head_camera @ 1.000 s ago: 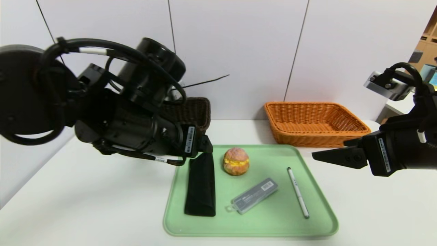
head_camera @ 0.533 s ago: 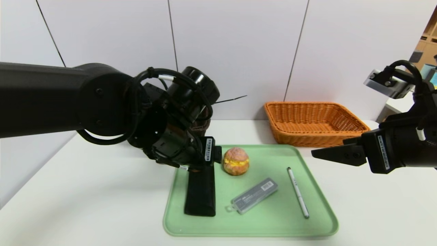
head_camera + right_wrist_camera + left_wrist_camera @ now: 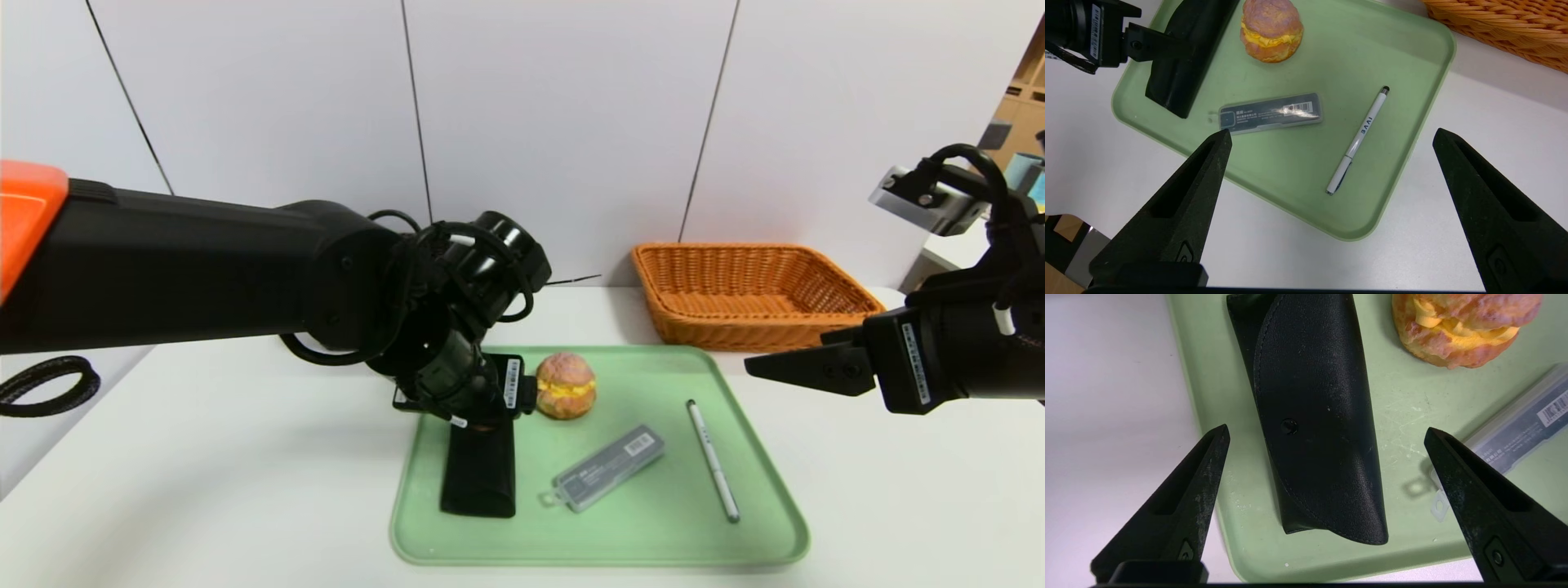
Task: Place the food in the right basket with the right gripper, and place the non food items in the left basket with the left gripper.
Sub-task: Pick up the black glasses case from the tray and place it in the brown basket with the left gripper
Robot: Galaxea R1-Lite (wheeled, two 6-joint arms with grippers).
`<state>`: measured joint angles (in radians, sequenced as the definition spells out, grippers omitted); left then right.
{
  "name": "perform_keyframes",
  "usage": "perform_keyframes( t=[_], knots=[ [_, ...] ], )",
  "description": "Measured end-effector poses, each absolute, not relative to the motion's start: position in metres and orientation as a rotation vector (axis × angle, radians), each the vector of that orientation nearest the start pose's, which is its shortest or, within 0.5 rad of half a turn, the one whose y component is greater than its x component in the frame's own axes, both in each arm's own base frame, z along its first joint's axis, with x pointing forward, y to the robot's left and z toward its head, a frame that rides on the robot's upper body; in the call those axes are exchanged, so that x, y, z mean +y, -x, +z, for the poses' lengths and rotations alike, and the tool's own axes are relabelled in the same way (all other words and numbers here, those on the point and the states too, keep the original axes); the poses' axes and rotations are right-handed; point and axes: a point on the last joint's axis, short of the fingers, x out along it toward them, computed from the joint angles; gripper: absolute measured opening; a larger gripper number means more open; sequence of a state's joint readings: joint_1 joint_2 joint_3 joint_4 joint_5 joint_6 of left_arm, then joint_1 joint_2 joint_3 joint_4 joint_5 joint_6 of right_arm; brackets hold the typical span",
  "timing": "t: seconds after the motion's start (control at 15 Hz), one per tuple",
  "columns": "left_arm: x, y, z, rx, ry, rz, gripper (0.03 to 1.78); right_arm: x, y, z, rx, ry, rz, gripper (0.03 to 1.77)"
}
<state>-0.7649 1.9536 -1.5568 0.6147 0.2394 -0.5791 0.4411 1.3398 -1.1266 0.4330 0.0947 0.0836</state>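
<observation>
Readable markings on the tray items

The pen (image 3: 1359, 141), right of centre in the right wrist view, reads "IVVE" along its white barrel. The plastic case (image 3: 1271, 113) carries a barcode label; its small print cannot be read, nor can the gripper labels.

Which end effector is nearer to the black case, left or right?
Left. The left end effector hangs open just above the black case; the right end effector waits beyond the green tray's right edge.

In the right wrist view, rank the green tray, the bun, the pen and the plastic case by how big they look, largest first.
1. green tray
2. pen and plastic case: similar length, though the case is wider
3. bun, though it lies farthest from the camera
</observation>
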Motion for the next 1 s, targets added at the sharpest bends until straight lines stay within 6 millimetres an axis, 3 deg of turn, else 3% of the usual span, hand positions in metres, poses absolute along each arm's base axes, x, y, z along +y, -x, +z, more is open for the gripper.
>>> perform_keyframes(
  t=[1.0],
  knots=[
    [-0.254,-0.275,0.153,1.077,0.036,-0.116,1.69,0.085,-0.177,0.266,0.668,0.029,0.485,1.7]
  ],
)
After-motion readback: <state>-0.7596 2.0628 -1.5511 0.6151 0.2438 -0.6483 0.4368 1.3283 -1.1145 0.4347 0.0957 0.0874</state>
